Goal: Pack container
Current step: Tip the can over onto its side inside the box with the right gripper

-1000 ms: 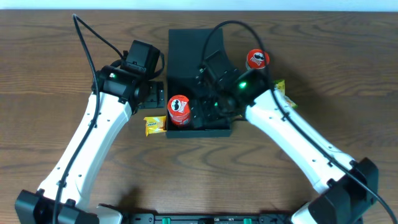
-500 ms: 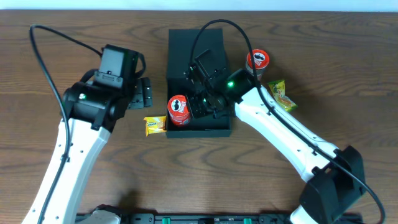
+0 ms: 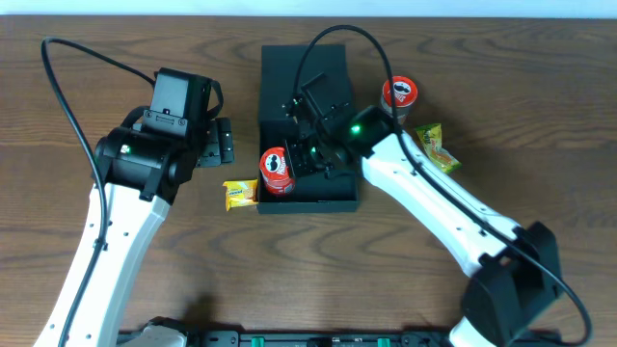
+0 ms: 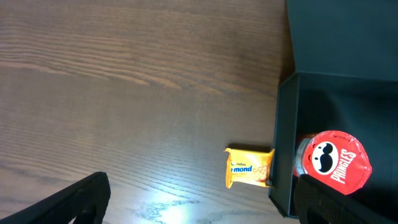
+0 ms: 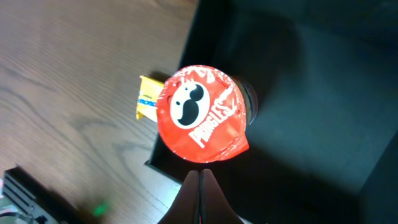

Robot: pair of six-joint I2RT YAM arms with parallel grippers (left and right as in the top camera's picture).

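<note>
Overhead: distant, straight down on the table (image 3: 540,96). Wrist views: close, downward, sharing the Pringles can (image 5: 202,112) ahead of the right gripper (image 5: 200,190).

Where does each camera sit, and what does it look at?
Overhead: above the table, looking down at the container; left arm and right arm show.
Left wrist: on the left arm, looking down beside the container; open left tool shows.
Right wrist: looking down into the container; shut right tool shows.
Shared: both wrist views catch the packed red can and yellow packet.
</note>
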